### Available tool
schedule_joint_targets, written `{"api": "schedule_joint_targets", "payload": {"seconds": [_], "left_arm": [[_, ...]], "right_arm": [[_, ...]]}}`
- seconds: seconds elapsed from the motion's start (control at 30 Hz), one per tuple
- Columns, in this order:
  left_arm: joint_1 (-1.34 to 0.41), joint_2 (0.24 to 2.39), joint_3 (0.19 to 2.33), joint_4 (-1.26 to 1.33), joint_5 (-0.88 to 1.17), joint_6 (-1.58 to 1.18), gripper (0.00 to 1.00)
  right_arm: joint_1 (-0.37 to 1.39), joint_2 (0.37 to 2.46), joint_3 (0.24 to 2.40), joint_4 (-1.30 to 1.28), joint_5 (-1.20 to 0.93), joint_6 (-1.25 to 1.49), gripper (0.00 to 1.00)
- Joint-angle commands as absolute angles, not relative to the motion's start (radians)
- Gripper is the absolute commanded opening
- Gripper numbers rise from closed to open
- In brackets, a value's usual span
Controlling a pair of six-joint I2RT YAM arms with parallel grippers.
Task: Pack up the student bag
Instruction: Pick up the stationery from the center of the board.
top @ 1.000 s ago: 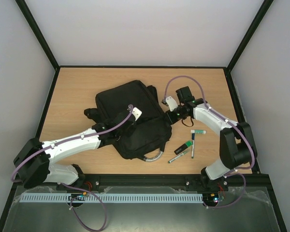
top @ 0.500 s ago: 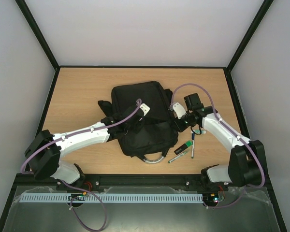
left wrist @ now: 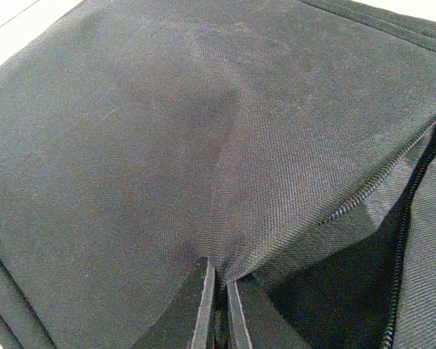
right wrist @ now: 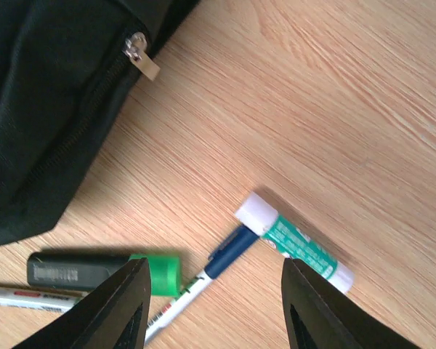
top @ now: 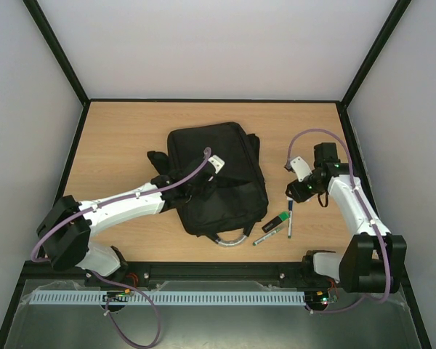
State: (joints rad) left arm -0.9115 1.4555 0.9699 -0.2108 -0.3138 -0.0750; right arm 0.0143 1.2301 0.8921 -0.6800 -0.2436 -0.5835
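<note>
The student bag (top: 214,174) lies mid-table (top: 116,145), its zip partly open. The left gripper (left wrist: 218,309) pinches its cloth. The right gripper (right wrist: 214,305) hangs spread wide over the glue stick (right wrist: 294,247), highlighter (right wrist: 105,270) and pen (right wrist: 229,253) — all outside, so packing looks barely begun.

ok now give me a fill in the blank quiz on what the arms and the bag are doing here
The left gripper pinches the fabric of the ____ bag. The right gripper hovers above a pen with its jaws ____. The glue stick has a ____ cap.
Missing words: black, open, white.
</note>
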Motion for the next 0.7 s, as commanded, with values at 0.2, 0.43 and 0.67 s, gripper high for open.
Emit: {"api": "schedule_joint_targets", "payload": {"seconds": [0.2,0.43,0.67], "left_arm": [[-0.912,1.398,0.982,-0.202,-0.295,-0.098,0.02],[-0.913,1.401,0.984,-0.215,-0.278,-0.101,0.02],[-0.914,1.399,0.988,-0.234,-0.255,-0.112,0.02]], "right_arm": [[-0.037,1.142,0.837,-0.804,-0.224,-0.635,0.53],[-0.038,1.136,0.816,-0.809,-0.193,-0.657,0.56],[-0.038,1.142,0.792,-0.813,-0.172,-0.702,0.58]]}}
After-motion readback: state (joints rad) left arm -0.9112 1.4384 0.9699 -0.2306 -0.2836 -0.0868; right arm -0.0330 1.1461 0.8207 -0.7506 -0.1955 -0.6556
